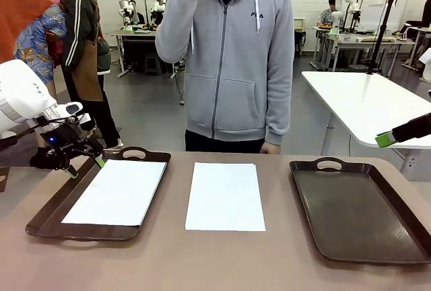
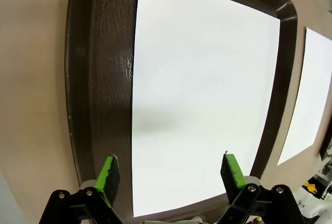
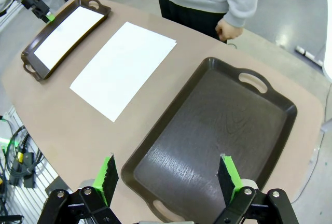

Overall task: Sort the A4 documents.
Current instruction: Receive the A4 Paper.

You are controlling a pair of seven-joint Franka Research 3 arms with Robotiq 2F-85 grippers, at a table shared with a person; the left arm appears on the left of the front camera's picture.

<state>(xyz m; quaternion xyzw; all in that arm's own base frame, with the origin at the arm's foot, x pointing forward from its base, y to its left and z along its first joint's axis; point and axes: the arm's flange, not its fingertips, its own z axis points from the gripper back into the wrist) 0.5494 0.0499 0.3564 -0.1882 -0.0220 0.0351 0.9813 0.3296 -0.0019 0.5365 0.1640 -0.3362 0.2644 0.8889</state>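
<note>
One white A4 document [image 1: 118, 192] [image 2: 202, 89] [image 3: 67, 33] lies flat inside the left brown tray [image 1: 47, 213] [image 2: 98, 79] [image 3: 31, 60]. A second sheet [image 1: 225, 196] [image 3: 123, 66] [image 2: 311, 94] lies on the bare table between the trays. My left gripper [image 1: 85, 166] [image 2: 171, 175] hovers open above the left tray's left side, holding nothing. Open and holding nothing as well, my right gripper [image 3: 168, 175] hangs high over the near end of the right brown tray [image 1: 360, 210] [image 3: 218, 130], which has nothing in it; a green fingertip [image 1: 384, 139] shows at the right edge.
A person in a grey hoodie [image 1: 232, 62] stands at the far side of the table, one hand [image 3: 227, 29] hanging by the table edge. The brown table [image 1: 222, 257] has bare surface along its front. Another white table [image 1: 370, 102] stands behind on the right.
</note>
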